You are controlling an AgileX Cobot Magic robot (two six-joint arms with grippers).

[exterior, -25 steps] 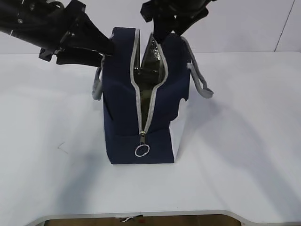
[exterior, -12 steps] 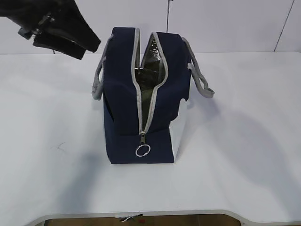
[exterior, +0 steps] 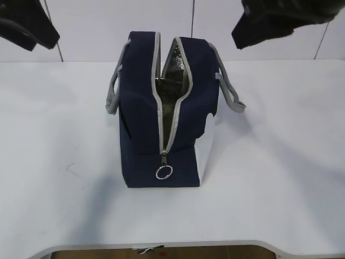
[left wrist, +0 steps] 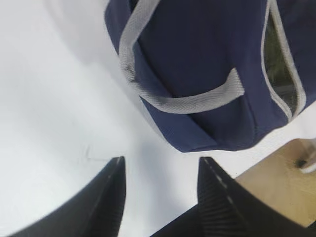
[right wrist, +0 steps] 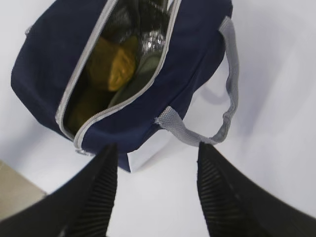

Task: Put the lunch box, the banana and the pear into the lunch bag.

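The navy lunch bag (exterior: pixel 143 108) stands upright at the table's middle with its grey zipper open along the top. Through the opening, the right wrist view shows the lumpy yellow-orange pear (right wrist: pixel 116 61) inside the lunch bag (right wrist: pixel 192 54). A darker yellow shape (right wrist: pixel 85 107) lies below it, likely the banana. I cannot make out the lunch box. My left gripper (exterior: pixel 46 36) hangs open and empty high at the bag's left, over bare table (left wrist: pixel 161 159). My right gripper (exterior: pixel 245 35) is open and empty high at the bag's right (right wrist: pixel 158 146).
Grey webbing handles (exterior: pixel 230 91) droop off both sides of the bag. A metal ring pull (exterior: pixel 163 172) hangs at the bag's near end. The white table's front edge (exterior: pixel 161 245) runs close below. A white wall stands behind.
Both grippers have drawn up and away from the bag. The left moved off to the upper left. The right left the opening and now hangs at the upper right. The bag stayed put.
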